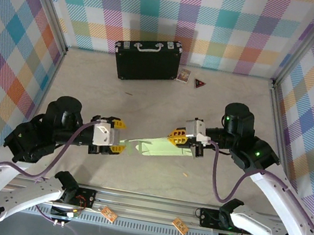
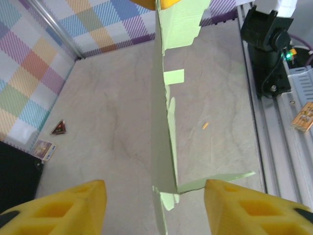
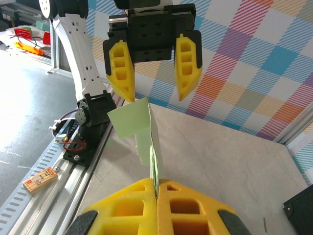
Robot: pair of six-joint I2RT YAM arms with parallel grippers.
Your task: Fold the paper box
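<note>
my right gripper (image 1: 176, 138) is pinched tight on one end of the paper box (image 1: 154, 147), a pale green creased sheet held on edge over the table (image 1: 148, 98) between my two hands. my left gripper (image 1: 118, 135) stands about half open, its yellow fingers (image 2: 73, 205) either side of the sheet's other end, not touching it. far back, a black case (image 1: 147, 61) sits by the wall.
</note>
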